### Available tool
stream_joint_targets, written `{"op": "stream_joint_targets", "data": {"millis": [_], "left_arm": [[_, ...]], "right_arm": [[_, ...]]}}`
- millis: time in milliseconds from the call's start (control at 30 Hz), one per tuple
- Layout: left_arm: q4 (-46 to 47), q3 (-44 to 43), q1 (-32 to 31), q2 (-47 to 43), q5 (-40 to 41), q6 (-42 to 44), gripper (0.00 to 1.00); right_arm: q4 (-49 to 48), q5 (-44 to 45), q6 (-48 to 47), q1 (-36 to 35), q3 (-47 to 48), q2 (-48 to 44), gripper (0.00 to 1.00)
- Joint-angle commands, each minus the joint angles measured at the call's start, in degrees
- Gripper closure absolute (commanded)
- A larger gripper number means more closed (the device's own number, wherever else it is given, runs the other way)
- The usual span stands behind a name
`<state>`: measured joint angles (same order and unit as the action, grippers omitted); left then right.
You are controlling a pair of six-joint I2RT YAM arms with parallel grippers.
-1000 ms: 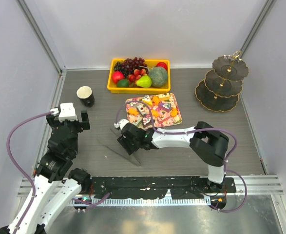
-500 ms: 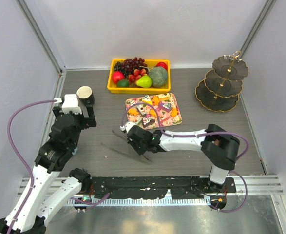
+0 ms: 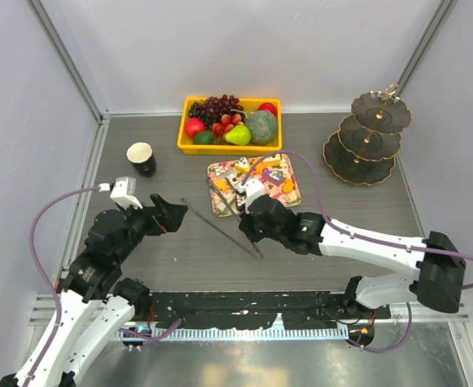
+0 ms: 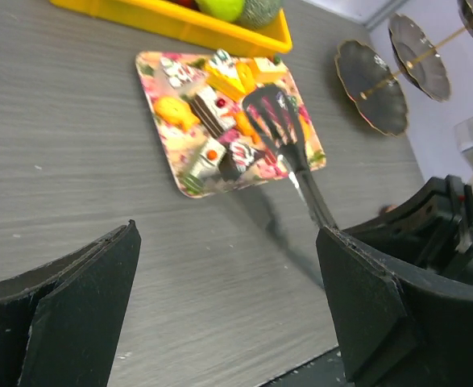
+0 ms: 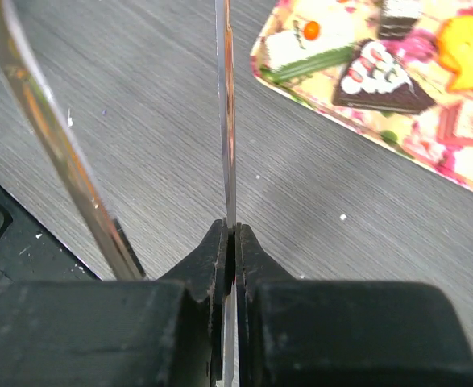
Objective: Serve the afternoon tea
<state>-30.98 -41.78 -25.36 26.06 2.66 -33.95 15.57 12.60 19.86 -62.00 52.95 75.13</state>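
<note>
Metal tongs hang just above the table, with my right gripper shut on one of their two arms. The other arm splays off to the left. The tongs' slotted head shows in front of the floral tray, which carries orange pastries and cake pieces. My left gripper stands open and empty over bare table, pointing right towards the tongs. A black cup stands at the back left. The dark gold-rimmed three-tier stand is at the back right, empty.
A yellow bin of fruit stands behind the tray. Grey walls close in the table on the left, back and right. The black rail with the arm bases runs along the near edge.
My right gripper has shut on the tongs, lifted them and carried them right, towards the tray. My left gripper has swung from beside the black cup towards the middle.
</note>
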Motion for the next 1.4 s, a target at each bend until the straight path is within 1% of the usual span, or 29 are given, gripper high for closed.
{"op": "stream_joint_targets", "data": {"millis": [0, 100, 233, 433, 600, 700, 867, 967, 1167, 1367], "left_arm": [[13.57, 6.17, 0.32, -0.32, -8.80, -9.72, 0.01], [18.40, 8.29, -0.30, 2.58, -11.61, -11.57, 0.01], [24.37, 9.26, -3.37, 6.89, -12.15, -12.36, 0.01], [34.84, 9.96, -10.22, 12.34, -7.41, -14.73, 0.01], [41.87, 11.02, -11.99, 14.54, -5.64, -18.16, 0.03], [41.62, 10.67, -12.51, 15.07, -3.72, -18.69, 0.04], [39.25, 9.79, -12.52, 16.12, 1.82, -20.80, 0.12], [38.98, 9.61, -12.52, 17.17, 3.67, -21.50, 0.14], [40.82, 8.65, -12.52, 20.51, 2.53, -22.12, 0.19], [43.37, 9.43, -12.60, 22.10, 2.97, -24.58, 0.30]], "right_arm": [[-3.09, 2.52, 5.54, 1.53, -3.55, -7.79, 0.95], [-5.55, 2.60, 7.30, 2.05, -6.09, -10.88, 0.95], [-6.17, 2.95, 8.18, 2.14, -6.98, -13.26, 0.95], [-6.87, 2.69, 9.94, 2.14, -7.86, -13.96, 0.95], [-6.87, 2.96, 10.55, 2.23, -8.21, -14.31, 0.95], [-7.13, 3.13, 10.82, 2.23, -8.74, -14.92, 0.95], [-8.19, 3.48, 10.91, 2.23, -9.44, -15.63, 0.95], [-8.19, 3.66, 10.90, 2.14, -9.53, -15.37, 0.95], [-8.89, 3.39, 10.82, 2.14, -10.23, -15.10, 0.95], [-10.38, 2.87, 10.29, 2.14, -11.64, -15.46, 0.95]]}}
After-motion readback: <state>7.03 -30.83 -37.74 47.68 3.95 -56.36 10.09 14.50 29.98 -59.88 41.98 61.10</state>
